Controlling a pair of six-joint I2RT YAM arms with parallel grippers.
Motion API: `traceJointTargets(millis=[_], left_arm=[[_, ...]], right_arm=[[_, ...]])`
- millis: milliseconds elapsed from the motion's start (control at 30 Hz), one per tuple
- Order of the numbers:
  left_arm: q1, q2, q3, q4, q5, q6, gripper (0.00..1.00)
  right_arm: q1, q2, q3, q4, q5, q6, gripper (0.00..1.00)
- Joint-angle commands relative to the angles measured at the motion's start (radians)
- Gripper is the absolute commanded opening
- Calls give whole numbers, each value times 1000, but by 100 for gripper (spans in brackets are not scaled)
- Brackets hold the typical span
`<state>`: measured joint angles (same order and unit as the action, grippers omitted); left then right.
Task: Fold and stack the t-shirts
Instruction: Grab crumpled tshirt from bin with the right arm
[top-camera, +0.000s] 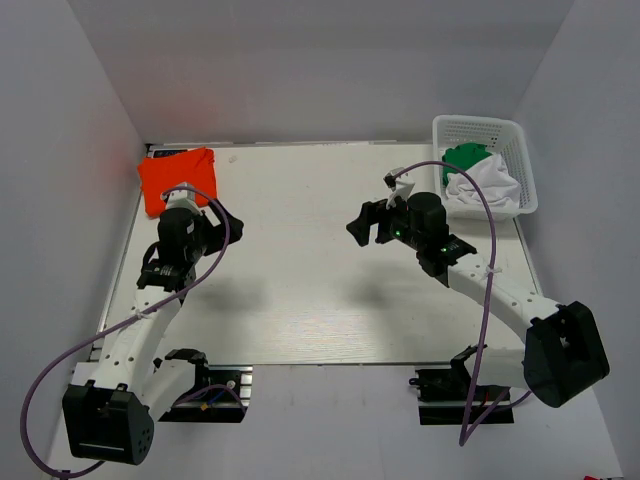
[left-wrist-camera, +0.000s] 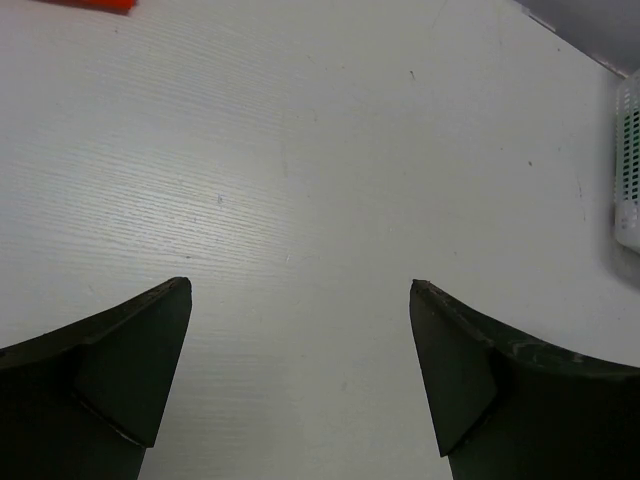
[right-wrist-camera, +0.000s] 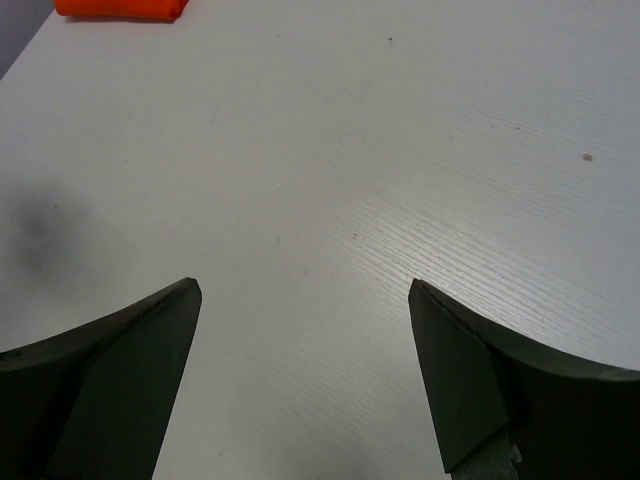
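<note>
The orange-red t-shirt (top-camera: 177, 180) lay folded in a soft square at the far left corner of the pale, faintly grained desk (top-camera: 300, 290). The green t-shirt (top-camera: 466, 157) sat crumpled in the white lattice basket (top-camera: 522, 160). The dark, wedge-shaped left fingers (top-camera: 228, 222) and right fingers (top-camera: 360, 222) gaped wide, holding nothing.

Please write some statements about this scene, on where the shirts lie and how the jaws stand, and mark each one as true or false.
1. The orange-red t-shirt lies folded at the far left corner of the table. True.
2. The green t-shirt lies spread flat on the table. False: it sits bunched in the white basket.
3. The left arm's jaws stand open and empty. True.
4. The right arm's jaws are shut on the orange-red t-shirt. False: they stand open, holding nothing.
</note>
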<state>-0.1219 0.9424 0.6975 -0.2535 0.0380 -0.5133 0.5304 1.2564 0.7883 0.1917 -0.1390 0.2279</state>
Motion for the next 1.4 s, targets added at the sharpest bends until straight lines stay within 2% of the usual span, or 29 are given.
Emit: traceJointTargets(millis=[0, 200, 300, 333, 400, 433, 467, 567, 633, 700, 733, 767, 867, 1000, 1100, 1133, 1233, 1367], left_arm=[[-4, -7, -6, 23, 11, 13, 100], [-4, 13, 4, 14, 22, 13, 100], [-4, 22, 4, 14, 31, 13, 100], [-4, 22, 4, 14, 31, 13, 100], [-4, 32, 4, 23, 31, 13, 100], [-4, 41, 4, 23, 31, 13, 100], [-4, 53, 4, 23, 31, 13, 100], [-4, 78, 13, 13, 19, 13, 100], [-4, 110, 13, 13, 19, 13, 100], [-4, 130, 13, 13, 30, 24, 100], [-4, 151, 13, 13, 30, 24, 100], [-4, 160, 13, 13, 39, 38, 100], [-4, 200, 22, 13, 48, 58, 100], [-4, 228, 31, 34, 74, 79, 100], [-4, 249, 31, 48, 85, 90, 100], [-4, 259, 22, 48, 85, 90, 100], [-4, 286, 22, 48, 94, 90, 100], [-4, 314, 22, 48, 94, 90, 100]], right_arm=[[3, -8, -7, 61, -7, -2, 90], [-4, 15, 31, 61, 64, -47, 90], [-18, 84, 136, -56, 260, -56, 90], [-35, 125, 244, -86, 294, -59, 90], [-75, 202, 319, -220, 391, -58, 90], [-87, 253, 430, -254, 398, -29, 90], [-102, 294, 460, -335, 404, -16, 90], [-196, 391, 589, -388, 395, 24, 90], [-279, 487, 737, -446, 377, 33, 90], [-322, 543, 854, -516, 403, 13, 90], [-346, 623, 897, -537, 404, -22, 90], [-380, 653, 1017, -557, 417, -28, 90], [-441, 777, 1165, -620, 441, -71, 90], [-503, 912, 1310, -609, 432, -116, 90], [-556, 997, 1365, -532, 408, -169, 90], [-561, 1037, 1367, -446, 411, -183, 90], [-584, 1115, 1393, -339, 391, -223, 90], [-606, 1236, 1523, -331, 395, -256, 90]])
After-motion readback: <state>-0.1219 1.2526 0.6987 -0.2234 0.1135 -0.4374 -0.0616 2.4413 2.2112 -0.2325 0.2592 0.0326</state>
